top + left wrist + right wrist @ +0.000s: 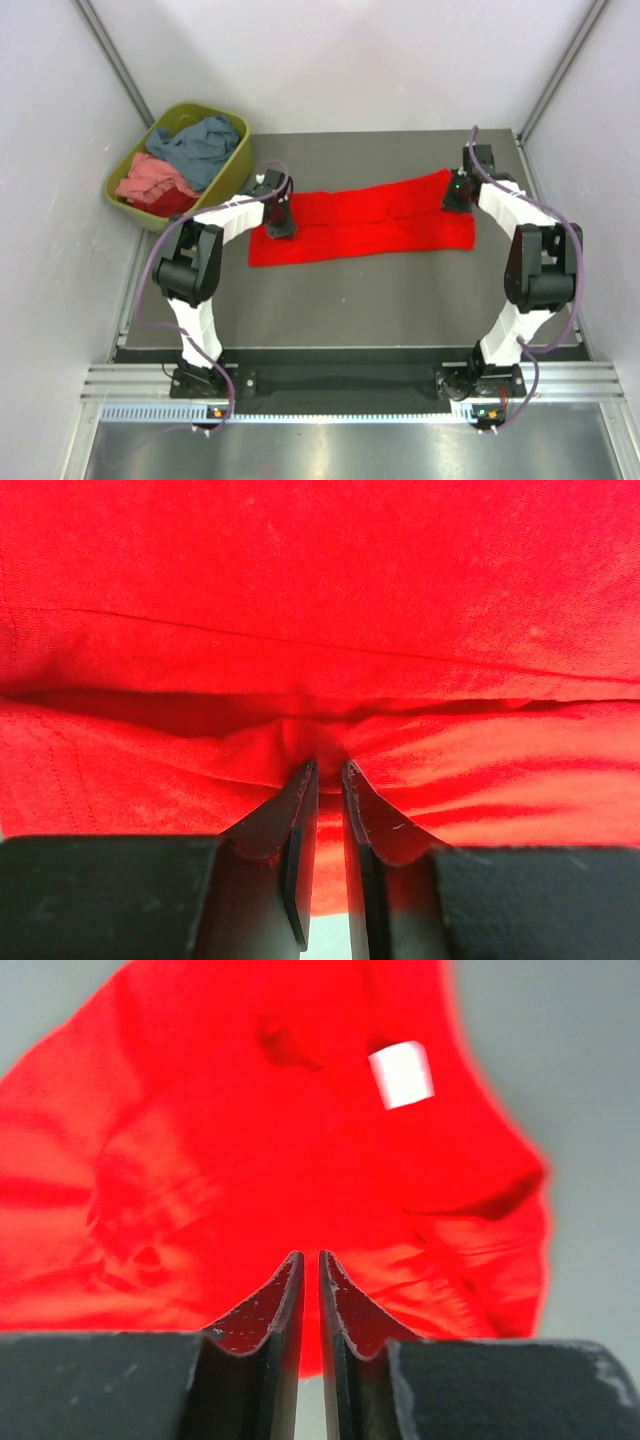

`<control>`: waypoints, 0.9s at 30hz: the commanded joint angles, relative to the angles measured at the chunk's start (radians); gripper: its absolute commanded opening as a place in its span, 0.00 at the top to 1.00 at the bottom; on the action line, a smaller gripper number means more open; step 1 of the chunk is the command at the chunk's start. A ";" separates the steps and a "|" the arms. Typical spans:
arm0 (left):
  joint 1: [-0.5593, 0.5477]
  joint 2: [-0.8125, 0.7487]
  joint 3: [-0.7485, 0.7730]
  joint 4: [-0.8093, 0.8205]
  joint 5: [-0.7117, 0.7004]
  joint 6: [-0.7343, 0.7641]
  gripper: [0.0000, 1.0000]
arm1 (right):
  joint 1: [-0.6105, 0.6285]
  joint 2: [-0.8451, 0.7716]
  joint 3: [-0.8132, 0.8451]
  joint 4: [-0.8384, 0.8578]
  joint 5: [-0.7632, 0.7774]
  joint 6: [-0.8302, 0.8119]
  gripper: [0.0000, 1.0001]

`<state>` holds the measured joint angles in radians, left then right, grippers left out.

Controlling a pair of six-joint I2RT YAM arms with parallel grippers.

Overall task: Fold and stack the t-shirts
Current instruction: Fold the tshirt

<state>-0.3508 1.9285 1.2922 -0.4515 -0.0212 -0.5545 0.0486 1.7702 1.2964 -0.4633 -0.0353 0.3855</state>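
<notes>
A bright red t-shirt (365,225) lies as a long band across the middle of the dark table (380,300). My left gripper (280,228) is down on the band's left end. In the left wrist view, the left gripper (328,765) has its jaws nearly together, with a pucker of the red t-shirt (320,630) pinched at the tips. My right gripper (457,200) sits at the band's right end. In the right wrist view, the right gripper (309,1255) is shut on nothing above the red t-shirt (250,1160), whose white neck label (401,1074) shows beyond.
An olive-green tub (238,165) stands off the table's back left corner. It holds a blue-grey t-shirt (200,145), a salmon pink one (150,178) and a darker red one (175,203). Pale walls close in on both sides.
</notes>
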 commanded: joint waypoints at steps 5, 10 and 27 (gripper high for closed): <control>-0.010 -0.105 -0.062 -0.171 -0.094 -0.036 0.78 | -0.041 0.075 0.044 0.067 0.031 0.030 0.89; -0.011 -0.177 0.073 -0.260 -0.094 -0.010 0.76 | -0.041 0.176 0.095 0.080 0.081 0.035 0.90; -0.013 -0.269 0.199 -0.254 0.110 0.085 0.73 | -0.154 0.432 0.334 0.029 0.135 0.004 0.93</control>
<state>-0.3595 1.6463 1.4757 -0.7017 0.0437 -0.4934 -0.0746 2.1189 1.5494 -0.4122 0.0460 0.4183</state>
